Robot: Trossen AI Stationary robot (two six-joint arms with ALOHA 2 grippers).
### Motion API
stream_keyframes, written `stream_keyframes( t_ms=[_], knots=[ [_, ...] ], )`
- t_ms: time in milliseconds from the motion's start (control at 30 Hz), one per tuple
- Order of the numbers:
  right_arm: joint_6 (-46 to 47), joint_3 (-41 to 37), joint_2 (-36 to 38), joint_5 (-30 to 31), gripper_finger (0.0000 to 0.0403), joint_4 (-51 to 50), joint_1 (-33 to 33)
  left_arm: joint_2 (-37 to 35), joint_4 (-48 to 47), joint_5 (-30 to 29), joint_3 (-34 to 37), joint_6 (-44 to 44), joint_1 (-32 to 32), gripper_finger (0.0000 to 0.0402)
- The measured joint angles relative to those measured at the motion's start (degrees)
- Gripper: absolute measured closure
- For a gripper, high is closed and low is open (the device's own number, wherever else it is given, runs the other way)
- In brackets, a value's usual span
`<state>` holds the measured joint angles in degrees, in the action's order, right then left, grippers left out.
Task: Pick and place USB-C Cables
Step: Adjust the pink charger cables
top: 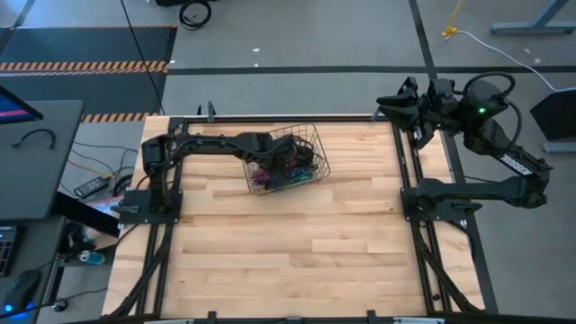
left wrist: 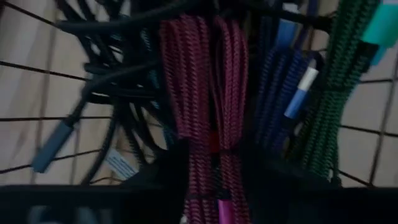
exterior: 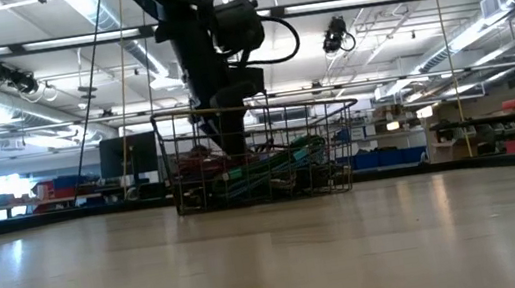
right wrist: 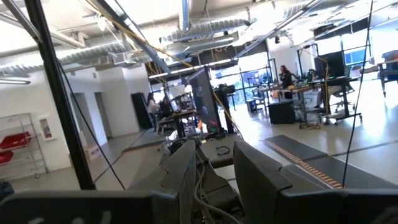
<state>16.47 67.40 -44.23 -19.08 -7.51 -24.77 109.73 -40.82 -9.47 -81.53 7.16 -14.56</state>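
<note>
Left gripper [left wrist: 214,180] down inside brass-coloured wire basket [top: 310,135], jaws astride braided magenta cable bundle [left wrist: 205,93]. Right gripper [right wrist: 214,171] parked off wooden surface [top: 297,243], jaws narrowly apart, holding nothing.

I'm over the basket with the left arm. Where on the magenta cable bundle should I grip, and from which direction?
Grip the magenta cable bundle at its banded middle, coming straight down from above into the wire basket. Its strands run parallel in one tight fold, so fingers placed across that run should gather them all. The left gripper already straddles it; the blue bundle and black cables crowd both sides, so stay centred.
</note>
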Motion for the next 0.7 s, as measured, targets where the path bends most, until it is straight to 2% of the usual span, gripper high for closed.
stream_keyframes(
  t_ms=[167,200,433,700],
  knots=[
    [0.0,0.0,0.0,0.1,0.0289,0.8,0.0,0.2,-3.8,-0.8,-1.4,0.8,-0.8,0.0376],
    [0.0,0.0,0.0,0.1,0.0289,1.2,0.0,0.2,-4.3,-0.8,-1.4,0.8,-1.0,0.0387],
    [-0.1,0.0,0.2,0.0,0.0289,2.1,0.0,0.2,-6.4,-1.8,-1.5,1.0,-1.8,0.0397],
    [-0.1,0.0,0.2,-0.1,0.0289,2.0,0.0,0.2,-7.0,-3.1,-3.5,1.1,-2.0,0.0390]
  ],
)
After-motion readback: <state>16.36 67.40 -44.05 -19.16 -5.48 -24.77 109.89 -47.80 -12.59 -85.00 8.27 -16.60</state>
